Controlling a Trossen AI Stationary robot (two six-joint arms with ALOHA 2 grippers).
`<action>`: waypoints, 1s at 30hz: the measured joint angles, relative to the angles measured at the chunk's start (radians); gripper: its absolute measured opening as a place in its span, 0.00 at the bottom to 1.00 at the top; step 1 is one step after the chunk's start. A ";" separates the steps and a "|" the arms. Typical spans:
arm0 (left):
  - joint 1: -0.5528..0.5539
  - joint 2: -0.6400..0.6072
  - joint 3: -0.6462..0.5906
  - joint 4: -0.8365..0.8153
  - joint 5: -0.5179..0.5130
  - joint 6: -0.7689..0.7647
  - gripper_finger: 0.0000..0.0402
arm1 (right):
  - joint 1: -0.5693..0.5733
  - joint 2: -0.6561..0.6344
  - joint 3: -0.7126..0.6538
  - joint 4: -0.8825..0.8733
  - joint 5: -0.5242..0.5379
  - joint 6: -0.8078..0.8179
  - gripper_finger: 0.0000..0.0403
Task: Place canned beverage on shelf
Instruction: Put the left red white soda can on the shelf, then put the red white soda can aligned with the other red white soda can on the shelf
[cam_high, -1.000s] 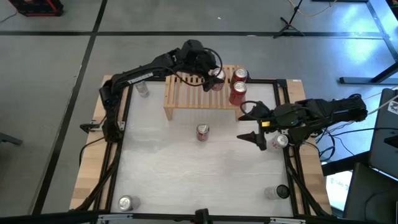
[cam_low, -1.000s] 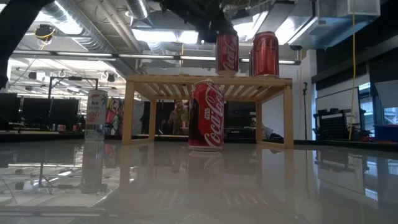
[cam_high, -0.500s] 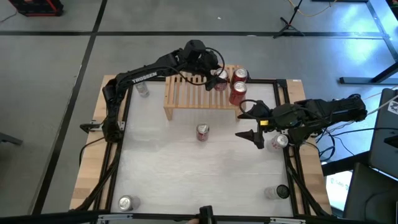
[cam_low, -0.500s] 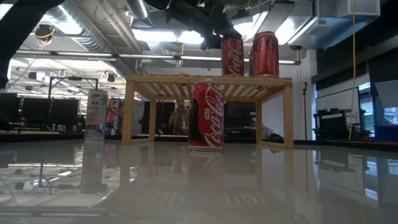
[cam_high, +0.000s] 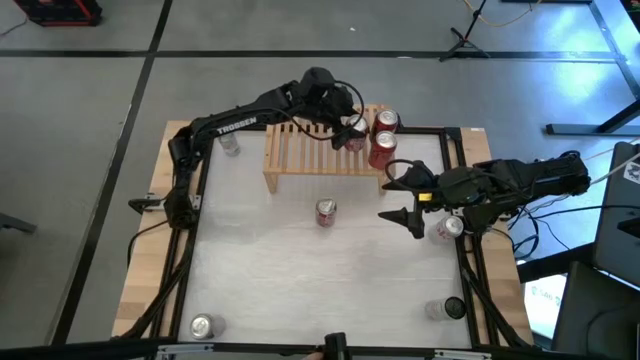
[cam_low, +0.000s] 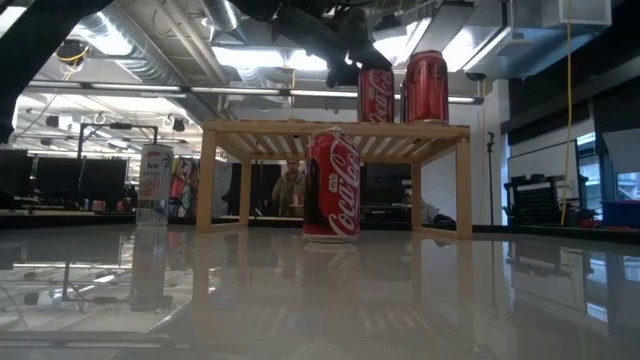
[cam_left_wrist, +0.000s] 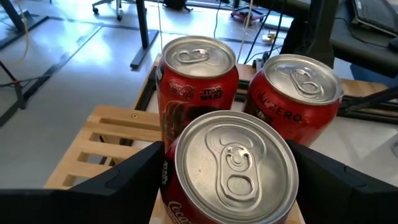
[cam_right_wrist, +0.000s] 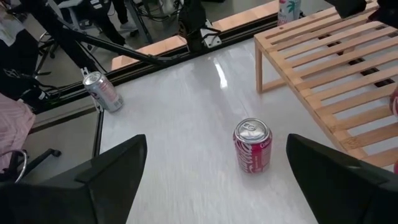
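Observation:
The light-wood shelf stands at the table's far middle, also in the low view. My left gripper is over its right end, shut on a red Coca-Cola can, which stands on the slatted top. Two more red cans stand at the shelf's right end, just beyond the held one. My right gripper is open and empty, level above the table's right side, facing a red can standing on the table. My left gripper pinches the can's side wall just below the top rim between its two fingers, one on each side. The fingers come from above, slanting down toward the table's right. The can is upright with its base on the shelf's slats.
Silver cans stand at the far left beside the shelf, near left corner, right edge under my right arm and near right. The table's near middle is bare.
My left gripper has gone toward the table's right edge along the shelf top, taking the can with it. The can has stayed upright and now stands closer to the two cans at the shelf's right end.

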 joint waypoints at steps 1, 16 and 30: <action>0.000 0.000 0.000 -0.001 -0.005 0.004 0.72 | 0.000 0.000 0.000 0.000 0.000 0.000 0.93; 0.000 0.008 0.000 0.008 -0.047 0.008 0.84 | 0.000 0.000 0.000 0.000 0.009 0.000 0.93; 0.002 0.002 0.037 0.029 -0.065 -0.030 0.93 | 0.000 0.000 0.000 -0.008 0.010 -0.007 0.93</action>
